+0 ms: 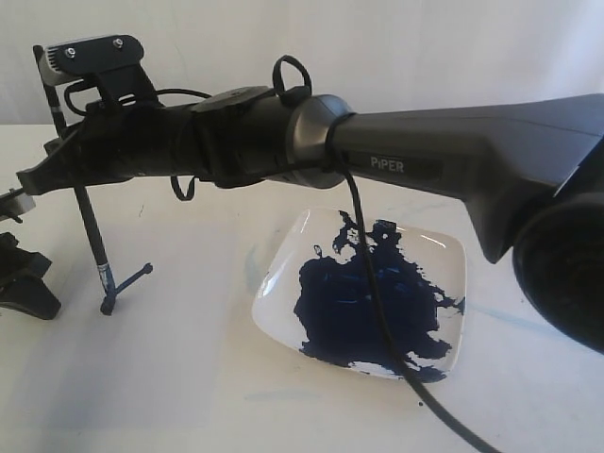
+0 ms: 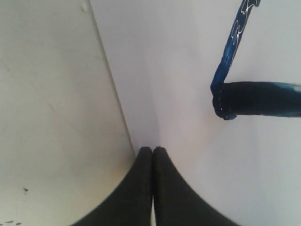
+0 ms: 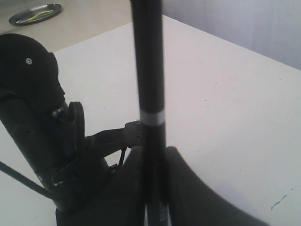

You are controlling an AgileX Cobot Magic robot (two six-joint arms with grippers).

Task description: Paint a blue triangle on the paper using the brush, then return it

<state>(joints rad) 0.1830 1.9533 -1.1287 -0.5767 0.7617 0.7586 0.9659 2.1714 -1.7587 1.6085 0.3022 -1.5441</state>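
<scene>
My right gripper (image 3: 155, 151) is shut on the black handle of the brush (image 3: 148, 70), just below its silver band. In the exterior view the right gripper (image 1: 72, 176) reaches across to the far left and holds the brush (image 1: 92, 231) nearly upright. Its tip touches the paper (image 1: 160, 311). Of the blue triangle only one short dark-blue line (image 1: 132, 280) shows, running from the tip. The left wrist view shows this wet line (image 2: 229, 52) and the paint-laden brush tip (image 2: 256, 98) on the paper (image 2: 188, 70). My left gripper (image 2: 153, 149) is shut, tips at the paper's edge.
A white square dish (image 1: 448, 253) with a large dark-blue paint pool sits right of the brush, under the right arm and its black cable (image 1: 377, 311). The left arm (image 3: 37, 141) stands close beside the brush. A metal plate (image 3: 35, 13) lies far off.
</scene>
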